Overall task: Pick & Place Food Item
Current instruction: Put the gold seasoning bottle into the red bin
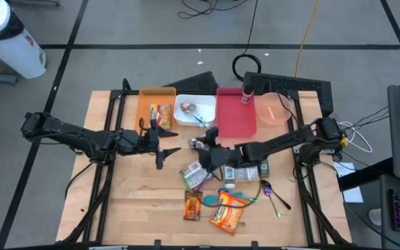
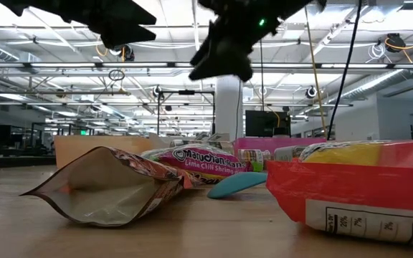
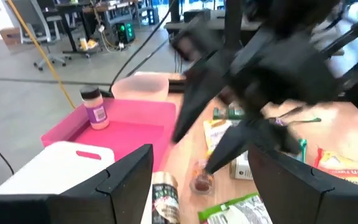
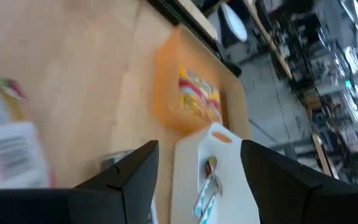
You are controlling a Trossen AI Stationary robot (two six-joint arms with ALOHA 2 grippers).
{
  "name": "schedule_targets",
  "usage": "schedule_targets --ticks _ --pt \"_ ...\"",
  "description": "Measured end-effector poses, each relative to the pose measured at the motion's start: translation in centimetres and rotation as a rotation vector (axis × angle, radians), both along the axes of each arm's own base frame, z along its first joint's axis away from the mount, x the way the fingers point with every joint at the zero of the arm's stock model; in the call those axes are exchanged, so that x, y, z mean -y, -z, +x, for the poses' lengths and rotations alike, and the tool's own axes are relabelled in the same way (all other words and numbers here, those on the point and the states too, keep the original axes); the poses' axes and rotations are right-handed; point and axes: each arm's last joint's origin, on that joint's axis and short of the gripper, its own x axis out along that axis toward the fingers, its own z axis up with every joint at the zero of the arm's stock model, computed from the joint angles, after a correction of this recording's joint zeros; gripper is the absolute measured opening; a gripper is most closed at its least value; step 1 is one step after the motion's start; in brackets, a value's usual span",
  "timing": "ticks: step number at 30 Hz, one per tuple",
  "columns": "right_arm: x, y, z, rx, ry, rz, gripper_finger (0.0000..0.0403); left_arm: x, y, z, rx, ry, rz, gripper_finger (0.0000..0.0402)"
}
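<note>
Several food packets lie flat on the wooden table [image 1: 117, 208]: a green-white one [image 1: 194, 175], a brown one [image 1: 192, 206] and an orange one [image 1: 228, 217]. A yellow-red snack packet [image 1: 160, 114] lies in the orange tray [image 1: 144, 104]. My left gripper [image 1: 167, 144] hovers open and empty at mid-table, just near the orange tray. My right gripper [image 1: 198, 147] hovers open and empty facing it, above the table beside the green-white packet. A small jar [image 3: 165, 199] lies on the table between them.
At the back stand a white tray [image 1: 186, 104] with two spoons, a pink tray [image 1: 236, 121] with a spice bottle [image 1: 246, 94], and a pink bowl [image 1: 273, 111]. Utensils [image 1: 273, 196] lie at the right. Bare wood lies at the near left.
</note>
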Motion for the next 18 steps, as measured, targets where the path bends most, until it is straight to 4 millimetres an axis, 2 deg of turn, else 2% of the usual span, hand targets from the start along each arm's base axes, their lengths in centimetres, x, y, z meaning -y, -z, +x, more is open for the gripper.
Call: schedule_targets --ticks 5,10,14,18 --pt "-1.5 -2.1 -1.4 0.036 -0.032 -0.001 0.0222 0.0 0.3 -0.1 -0.024 -0.003 -0.024 0.0271" --pt "-2.1 -3.0 -3.0 -0.003 0.029 -0.056 0.0218 0.0 0.3 -0.1 -0.024 -0.004 -0.026 0.0271" --pt "-1.8 -2.8 -4.8 0.003 0.117 -0.062 0.0218 0.0 0.3 -0.1 -0.024 -0.004 -0.026 0.0271" --pt "-1.1 -1.3 -7.1 -0.002 0.154 -0.036 0.0219 0.0 0.3 -0.1 -0.024 -0.003 -0.026 0.0271"
